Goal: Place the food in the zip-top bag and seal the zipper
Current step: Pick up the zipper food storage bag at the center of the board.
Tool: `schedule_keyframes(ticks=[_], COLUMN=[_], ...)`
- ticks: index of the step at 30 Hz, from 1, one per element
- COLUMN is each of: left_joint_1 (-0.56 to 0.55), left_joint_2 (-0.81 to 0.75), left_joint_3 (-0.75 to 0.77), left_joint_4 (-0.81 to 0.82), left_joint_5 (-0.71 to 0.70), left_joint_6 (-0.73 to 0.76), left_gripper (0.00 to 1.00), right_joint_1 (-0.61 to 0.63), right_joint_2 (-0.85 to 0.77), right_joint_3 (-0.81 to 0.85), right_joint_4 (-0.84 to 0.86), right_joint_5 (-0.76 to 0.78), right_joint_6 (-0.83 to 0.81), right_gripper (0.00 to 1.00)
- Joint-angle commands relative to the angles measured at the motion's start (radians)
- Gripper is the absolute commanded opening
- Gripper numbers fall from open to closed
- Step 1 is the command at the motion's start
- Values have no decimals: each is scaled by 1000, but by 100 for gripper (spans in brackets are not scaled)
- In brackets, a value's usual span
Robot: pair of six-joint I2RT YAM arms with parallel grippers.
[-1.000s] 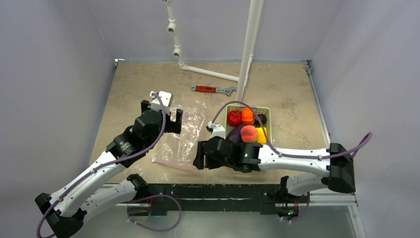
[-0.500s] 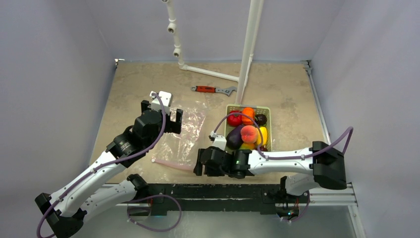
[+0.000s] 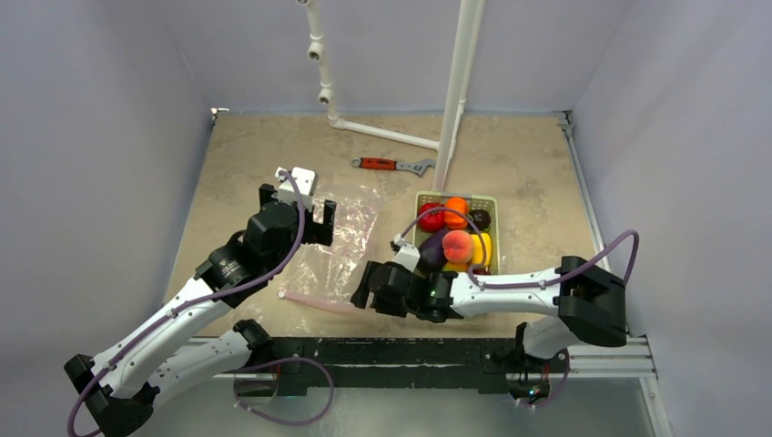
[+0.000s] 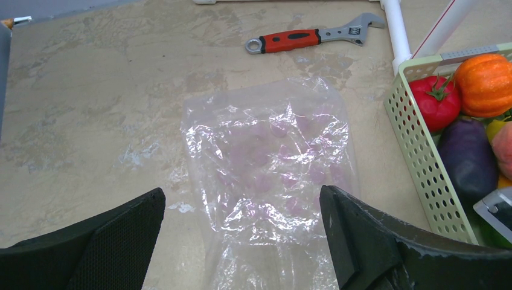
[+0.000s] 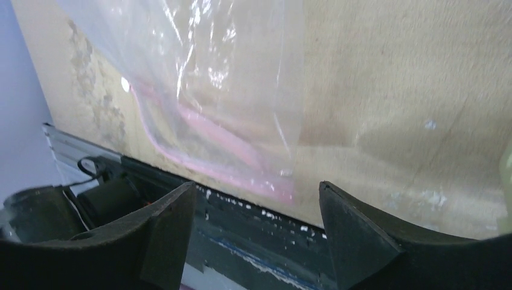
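Plastic bag (image 4: 265,157) beside basket (image 4: 418,158); wrench (image 4: 314,37) beyond.

Bright, even, diffuse light from overhead, shadows soft and faint, white glints on the crinkled zip-top bag (image 4: 265,157), top view sharp, right wrist view soft and slightly blurred, its dark fingers (image 5: 362,241) out of focus

Red-handled wrench (image 3: 393,165) on tan table (image 3: 528,173), white pipe frame (image 3: 458,91) beside it, light green perforated basket (image 4: 422,163)
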Motion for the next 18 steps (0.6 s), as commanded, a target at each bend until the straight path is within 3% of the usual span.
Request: schedule_keyframes(ticks=[1,11,14,18], left_joint_1=[3,3,3,4], left_joint_2=[-7,-4,-2,5], left_joint_3=[4,3,2,3], left_joint_4=[8,8,8,8], left_joint_5=[-13,-13,-11,-11], left_joint_6=[4,6,6,6], left_gripper=[98,98,98,98], right_joint_1=[-49,-96,-101,-102], right_joint_2=[31,128,140,135], right_joint_3=[-18,-15,-16,-16], right_joint_4=[117,252,272,287], right_joint_5=[35,-5,-8,0], right_joint_6=[-2,-56,-66,-80], right_gripper=[76,67,57,35])
